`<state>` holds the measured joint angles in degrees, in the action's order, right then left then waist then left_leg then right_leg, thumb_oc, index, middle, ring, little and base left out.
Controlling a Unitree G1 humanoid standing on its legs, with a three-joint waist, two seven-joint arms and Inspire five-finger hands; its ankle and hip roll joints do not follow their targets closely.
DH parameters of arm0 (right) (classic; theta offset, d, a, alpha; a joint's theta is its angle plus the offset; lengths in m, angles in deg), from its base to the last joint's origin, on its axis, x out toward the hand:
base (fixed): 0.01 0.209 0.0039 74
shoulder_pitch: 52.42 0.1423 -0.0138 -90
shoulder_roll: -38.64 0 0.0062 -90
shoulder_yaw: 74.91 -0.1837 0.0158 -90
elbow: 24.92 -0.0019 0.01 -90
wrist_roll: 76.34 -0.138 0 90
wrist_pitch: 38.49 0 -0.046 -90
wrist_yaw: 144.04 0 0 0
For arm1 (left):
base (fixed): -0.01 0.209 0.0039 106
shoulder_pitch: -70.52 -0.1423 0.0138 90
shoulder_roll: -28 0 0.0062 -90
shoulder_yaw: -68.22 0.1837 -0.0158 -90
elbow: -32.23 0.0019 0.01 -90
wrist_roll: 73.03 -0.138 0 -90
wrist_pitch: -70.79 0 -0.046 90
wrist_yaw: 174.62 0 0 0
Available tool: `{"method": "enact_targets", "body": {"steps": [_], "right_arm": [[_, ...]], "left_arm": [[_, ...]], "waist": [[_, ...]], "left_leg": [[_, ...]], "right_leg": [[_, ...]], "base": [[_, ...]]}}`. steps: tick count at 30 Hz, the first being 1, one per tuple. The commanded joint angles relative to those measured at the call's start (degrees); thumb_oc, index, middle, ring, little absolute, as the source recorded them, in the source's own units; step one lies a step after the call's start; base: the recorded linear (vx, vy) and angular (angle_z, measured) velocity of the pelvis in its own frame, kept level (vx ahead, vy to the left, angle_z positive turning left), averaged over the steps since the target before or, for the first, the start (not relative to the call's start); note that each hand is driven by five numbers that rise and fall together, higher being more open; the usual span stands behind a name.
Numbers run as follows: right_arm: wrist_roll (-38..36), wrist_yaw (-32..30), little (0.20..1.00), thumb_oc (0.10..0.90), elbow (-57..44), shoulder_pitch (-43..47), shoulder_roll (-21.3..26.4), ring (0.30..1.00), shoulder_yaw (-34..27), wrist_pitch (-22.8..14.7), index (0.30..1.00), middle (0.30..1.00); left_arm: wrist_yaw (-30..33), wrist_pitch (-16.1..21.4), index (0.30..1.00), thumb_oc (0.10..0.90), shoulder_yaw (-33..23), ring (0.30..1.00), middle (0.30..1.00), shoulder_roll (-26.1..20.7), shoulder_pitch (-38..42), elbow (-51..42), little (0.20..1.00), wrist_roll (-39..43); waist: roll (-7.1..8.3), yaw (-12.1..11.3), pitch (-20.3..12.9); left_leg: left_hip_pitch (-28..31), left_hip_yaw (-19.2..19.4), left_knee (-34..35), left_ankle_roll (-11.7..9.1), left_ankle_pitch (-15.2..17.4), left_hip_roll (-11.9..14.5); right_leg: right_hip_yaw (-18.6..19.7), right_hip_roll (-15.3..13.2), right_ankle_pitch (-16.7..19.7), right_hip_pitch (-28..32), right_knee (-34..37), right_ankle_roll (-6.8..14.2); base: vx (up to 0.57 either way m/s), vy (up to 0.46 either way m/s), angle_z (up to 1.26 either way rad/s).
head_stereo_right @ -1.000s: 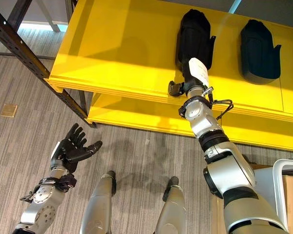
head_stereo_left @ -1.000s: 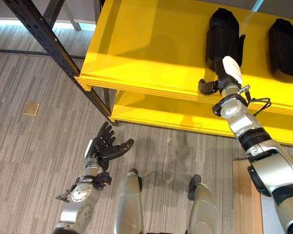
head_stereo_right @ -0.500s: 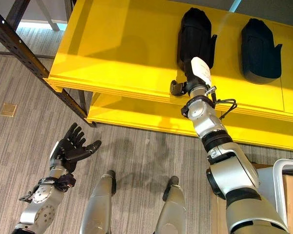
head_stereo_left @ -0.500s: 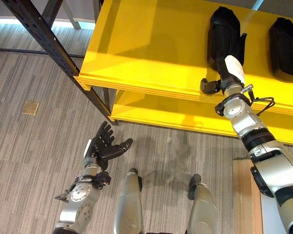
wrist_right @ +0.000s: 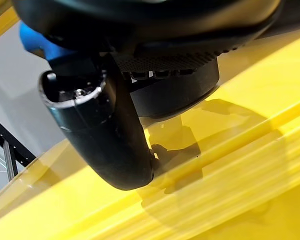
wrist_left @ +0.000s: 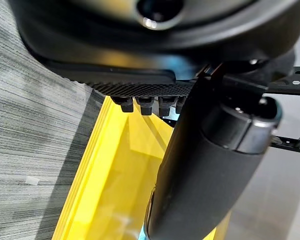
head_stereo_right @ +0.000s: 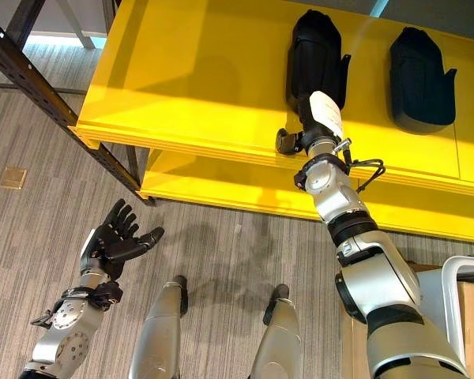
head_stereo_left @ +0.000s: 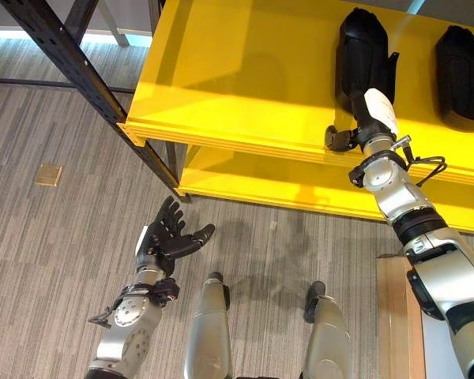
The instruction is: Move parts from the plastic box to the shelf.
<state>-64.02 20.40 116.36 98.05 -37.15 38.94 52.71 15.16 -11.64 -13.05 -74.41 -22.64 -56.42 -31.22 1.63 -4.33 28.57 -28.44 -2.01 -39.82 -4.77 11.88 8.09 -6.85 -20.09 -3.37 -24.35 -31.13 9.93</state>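
A: Where are the parts?
B: Two black parts lie on the yellow shelf [head_stereo_left: 245, 71] at the upper right of the frame, one part [head_stereo_left: 362, 51] just left of the other part [head_stereo_left: 462, 67], apart from each other.
A: And the right robot hand [head_stereo_left: 362, 126]?
B: It is at the near end of the left part, by the shelf's front edge. Its fingers look straight against the part, thumb standing off to the side, not clasped.
A: The left robot hand [head_stereo_left: 167, 237]?
B: Lower left, over the grey floor [head_stereo_left: 47, 237], fingers spread and holding nothing.
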Motion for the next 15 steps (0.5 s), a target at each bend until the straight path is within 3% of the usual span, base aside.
{"method": "enact_targets", "body": {"steps": [1, 15], "right_arm": [[0.51, -0.66, 1.000, 0.900, 1.33, -4.78, 5.38, 1.000, -2.53, 3.36, 1.000, 1.000], [2.28, -2.85, 1.000, 0.900, -13.16, -4.04, 9.33, 1.000, -5.57, 2.93, 1.000, 1.000]], "left_arm": [[0.31, 6.48, 1.000, 0.900, -4.79, 1.000, 1.000, -0.84, 0.75, -4.15, 1.000, -2.69], [1.19, 6.57, 1.000, 0.900, -6.65, 1.000, 1.000, -0.56, 0.58, -3.72, 1.000, -3.12]], "waist": [[-0.90, 1.22, -0.82], [-0.15, 1.64, -1.34]], "left_leg": [[1.76, -0.60, 4.78, -0.42, -2.76, 2.55], [1.24, -0.42, 4.13, -0.35, -2.55, 2.47]], "right_leg": [[1.00, 1.58, -5.91, 1.31, -5.80, -2.51], [1.32, 1.55, -5.64, 0.67, -6.01, -2.62]], "base": [[0.00, 0.000, 0.00], [0.00, 0.000, 0.00]]}}
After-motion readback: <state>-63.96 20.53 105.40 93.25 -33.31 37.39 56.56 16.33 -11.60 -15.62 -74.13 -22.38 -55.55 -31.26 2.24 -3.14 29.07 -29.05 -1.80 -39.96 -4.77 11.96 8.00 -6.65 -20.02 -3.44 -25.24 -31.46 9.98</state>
